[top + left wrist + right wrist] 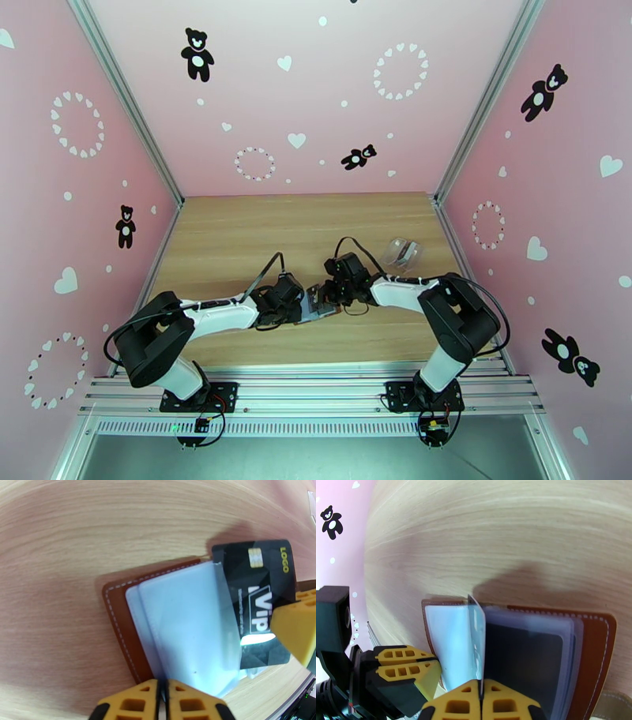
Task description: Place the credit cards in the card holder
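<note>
card holder (118, 616) pinched by left claw (162, 696) (right claw (480, 695) grips credit card (256, 584)).

Upper right of the left wrist view, a black credit card (256, 594) is showing "LOGO" in yellow caps near its top-right corner, letters turned sideways & reading top to bottom. Big white "VIP" w/ a partial white frame is running sideways down the card's middle, its lower end washing out in a bright glare. A line of tiny pale print is sitting beside it, by the card holder's (118, 614) clear pocket edge, too small to read.
</note>
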Robot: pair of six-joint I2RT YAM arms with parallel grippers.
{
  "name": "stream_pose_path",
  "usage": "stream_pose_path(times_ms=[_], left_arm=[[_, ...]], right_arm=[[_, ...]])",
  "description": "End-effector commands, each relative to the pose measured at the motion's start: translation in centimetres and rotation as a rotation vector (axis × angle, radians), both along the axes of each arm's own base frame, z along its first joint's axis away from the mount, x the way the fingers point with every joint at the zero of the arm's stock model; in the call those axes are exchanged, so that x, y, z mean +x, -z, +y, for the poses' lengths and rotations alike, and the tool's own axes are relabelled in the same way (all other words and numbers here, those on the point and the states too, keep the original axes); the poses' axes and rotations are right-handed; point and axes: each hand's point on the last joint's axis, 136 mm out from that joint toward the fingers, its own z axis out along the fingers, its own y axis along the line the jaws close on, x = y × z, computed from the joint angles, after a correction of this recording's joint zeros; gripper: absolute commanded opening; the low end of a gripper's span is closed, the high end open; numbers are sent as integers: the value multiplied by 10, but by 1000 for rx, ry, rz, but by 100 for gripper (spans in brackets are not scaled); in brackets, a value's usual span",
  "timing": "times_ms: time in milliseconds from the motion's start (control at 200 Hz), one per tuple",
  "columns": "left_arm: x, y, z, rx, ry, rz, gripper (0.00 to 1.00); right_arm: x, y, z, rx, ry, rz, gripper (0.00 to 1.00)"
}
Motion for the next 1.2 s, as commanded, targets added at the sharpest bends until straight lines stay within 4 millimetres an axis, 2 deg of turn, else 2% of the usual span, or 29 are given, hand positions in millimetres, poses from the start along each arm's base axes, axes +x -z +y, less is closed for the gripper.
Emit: stream_pose_path(times_ms=[0, 235, 495, 806, 1196], left_arm=[[-6, 12, 14, 48, -16, 21, 13], [-7, 13, 15, 49, -16, 25, 13], [-6, 12, 14, 47, -14, 22, 13], [-5, 5, 15, 51, -11, 12, 14], [-5, 8, 20, 88, -16, 13, 14]], right_arm=[[-25, 18, -14, -54, -17, 71, 0], [-26, 13, -16, -51, -16, 59, 0], [-24, 22, -14, -58, -14, 79, 0], [-25, 22, -14, -71, -25, 84, 0], [-25, 22, -13, -83, -51, 102, 0]])
